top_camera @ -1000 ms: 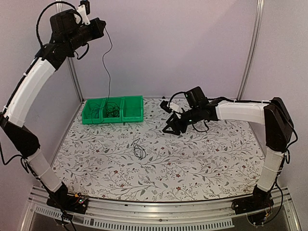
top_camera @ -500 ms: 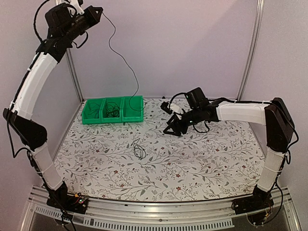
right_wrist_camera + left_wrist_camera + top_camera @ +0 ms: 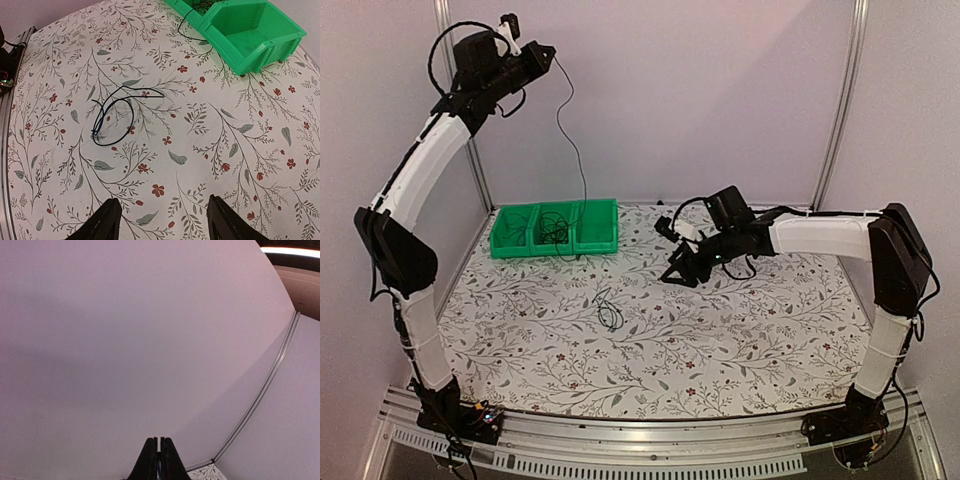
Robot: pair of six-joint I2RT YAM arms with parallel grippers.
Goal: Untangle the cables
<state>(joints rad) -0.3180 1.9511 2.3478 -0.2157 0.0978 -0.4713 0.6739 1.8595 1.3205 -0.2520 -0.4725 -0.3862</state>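
Green bin (image 3: 595,245): cable tangle (image 3: 555,230) in middle compartment. Left hand (image 3: 550,55) pinched shut on hanging cable (image 3: 570,130) that reaches the bin. Right hand (image 3: 162,215) spread wide, holding nothing. Loose cable (image 3: 117,117) on bench (image 3: 770,330).

bin (image 3: 260,52): green plastic, slight gloss | table cover (image 3: 740,330): matt, perhaps cloth | front rail (image 3: 650,440): ribbed metal | cables (image 3: 117,115): matt sheathing

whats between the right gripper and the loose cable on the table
Nothing but bare flowered table. The right wrist view shows the stretch from the open right gripper to the loose cable with no object on it.
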